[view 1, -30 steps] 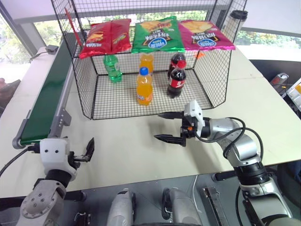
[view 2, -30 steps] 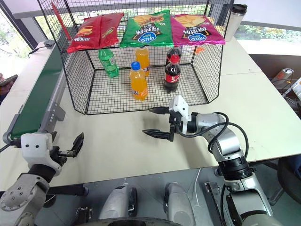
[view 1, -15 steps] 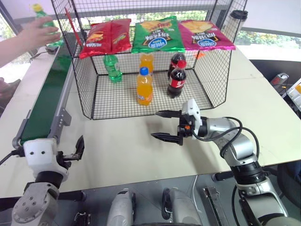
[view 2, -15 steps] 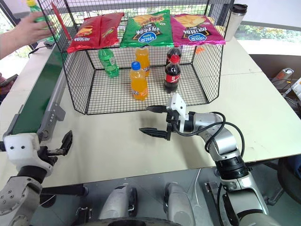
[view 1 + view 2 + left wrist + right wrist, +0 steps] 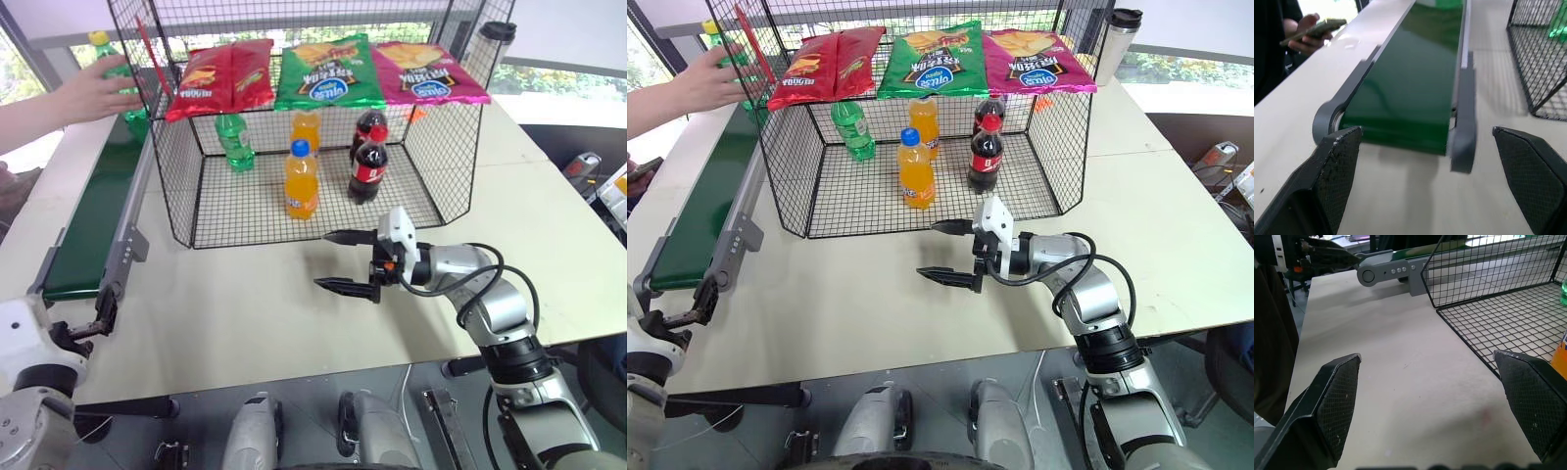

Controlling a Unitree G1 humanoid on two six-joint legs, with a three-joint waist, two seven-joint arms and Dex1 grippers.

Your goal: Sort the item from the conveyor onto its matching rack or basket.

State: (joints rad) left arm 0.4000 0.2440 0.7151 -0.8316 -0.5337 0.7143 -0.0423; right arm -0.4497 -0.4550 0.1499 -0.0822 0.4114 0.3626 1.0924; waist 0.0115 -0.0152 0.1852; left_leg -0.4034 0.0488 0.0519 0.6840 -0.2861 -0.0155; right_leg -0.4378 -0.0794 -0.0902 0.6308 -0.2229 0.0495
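your small clear green plastic soda bottle with its yellow cap (image 5: 115, 73) stands upright in a person's hand (image 5: 93, 91) at the long dark green conveyor belt's (image 5: 98, 215) far end, straight up-belt from your nearer, wide-spread left pincer (image 5: 1439, 172), while the right pincer (image 5: 345, 262) gapes empty over the desk (image 5: 265, 313).

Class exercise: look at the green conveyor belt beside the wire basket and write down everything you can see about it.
The conveyor is a long, narrow, dark green belt in a grey metal frame with a rounded end roller. It lies flat on the pale table, running along the left side of the black wire basket. At its far end a person's hand holds a green bottle with a yellow cap over it. The left tool faces its near end, apart from it.
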